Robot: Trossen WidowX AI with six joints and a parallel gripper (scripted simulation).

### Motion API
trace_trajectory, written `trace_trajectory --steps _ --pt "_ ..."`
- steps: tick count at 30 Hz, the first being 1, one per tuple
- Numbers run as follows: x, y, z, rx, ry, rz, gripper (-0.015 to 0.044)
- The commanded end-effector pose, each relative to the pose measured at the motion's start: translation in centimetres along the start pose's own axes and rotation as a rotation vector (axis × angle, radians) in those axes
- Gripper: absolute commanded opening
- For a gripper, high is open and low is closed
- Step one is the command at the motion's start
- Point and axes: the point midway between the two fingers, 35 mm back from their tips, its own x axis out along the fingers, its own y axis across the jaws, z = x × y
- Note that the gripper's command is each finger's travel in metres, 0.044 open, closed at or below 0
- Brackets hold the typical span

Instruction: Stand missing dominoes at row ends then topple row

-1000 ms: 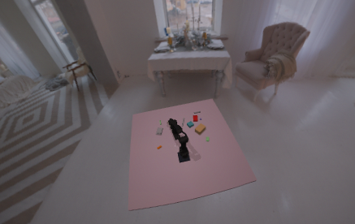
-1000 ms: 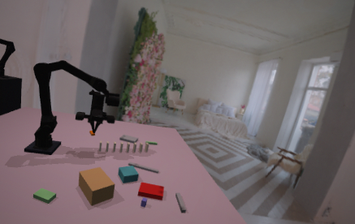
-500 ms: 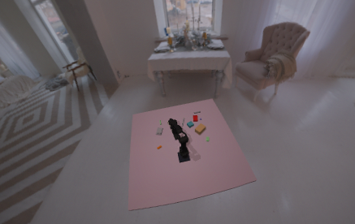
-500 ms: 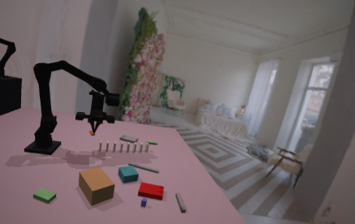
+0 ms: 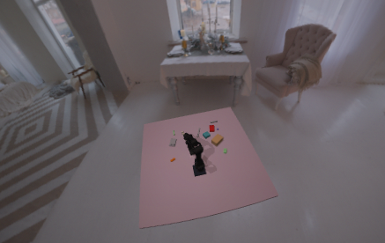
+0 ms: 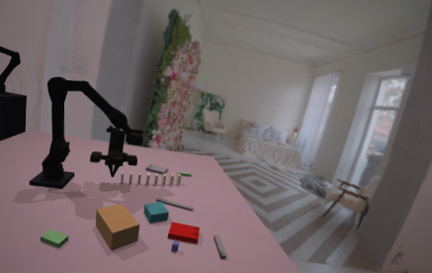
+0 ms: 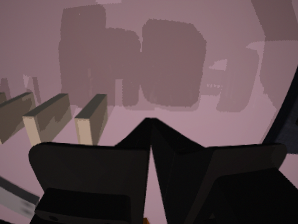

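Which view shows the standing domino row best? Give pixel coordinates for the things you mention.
The exterior view: the whole domino row point(image 6: 147, 179) point(image 7: 91, 122) stands side-on there, gaps visible, beside the shut gripper point(image 6: 113, 175) point(image 7: 150, 123). The wrist view catches only the dominoes at one end, cut off by its edge; in the top view I cannot make out individual dominoes.
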Motion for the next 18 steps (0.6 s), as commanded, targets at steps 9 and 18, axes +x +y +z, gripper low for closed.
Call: trace_trajectory --steps 9,18 --pt "1.1 1.0 0.0 0.004 -0.002 0.012 0.0" --pt "1.0 2.5 0.0 0.004 -0.002 0.013 0.0"
